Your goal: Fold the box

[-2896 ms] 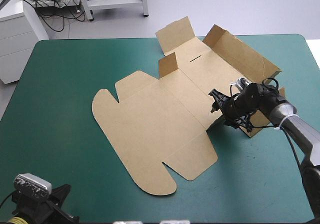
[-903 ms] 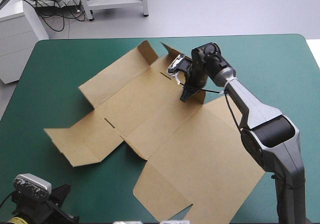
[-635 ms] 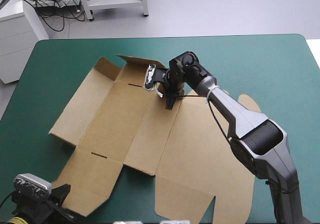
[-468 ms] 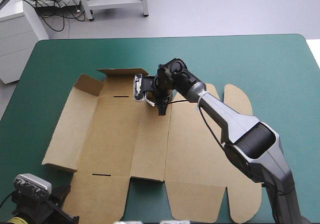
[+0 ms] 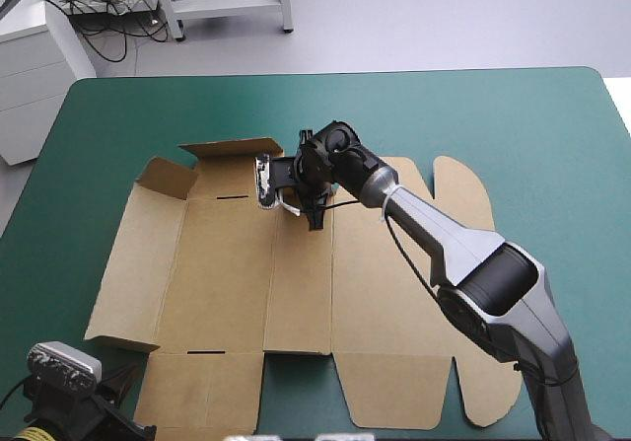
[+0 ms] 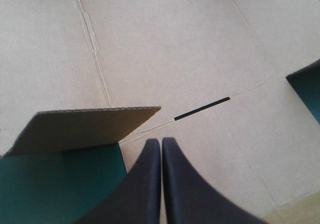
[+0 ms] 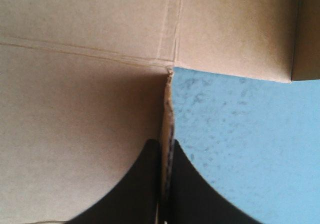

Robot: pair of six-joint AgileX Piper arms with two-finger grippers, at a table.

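Note:
The brown box (image 5: 296, 283) lies as an open cut sheet across the table's middle, its rounded lid flaps toward the right. Two small flaps (image 5: 232, 150) stand raised at its far left corner. My right gripper (image 5: 316, 220) is at the sheet's far edge, shut on an upright strip of board (image 7: 168, 108) between its fingers. My left gripper (image 6: 161, 151) is shut with nothing in it, over the near left part of the sheet. Just ahead of it are a narrow slot (image 6: 202, 108) and a raised flap (image 6: 85, 126).
The teal-green cover (image 5: 552, 145) shows around the sheet on the far, left and right sides. The sheet's near edge (image 5: 394, 423) lies close to the table's near edge. The right arm (image 5: 444, 244) stretches over the sheet's right half.
The right gripper has swung the sheet round and dragged it somewhat farther left. The sheet now lies squarer to the table. The left arm stayed put.

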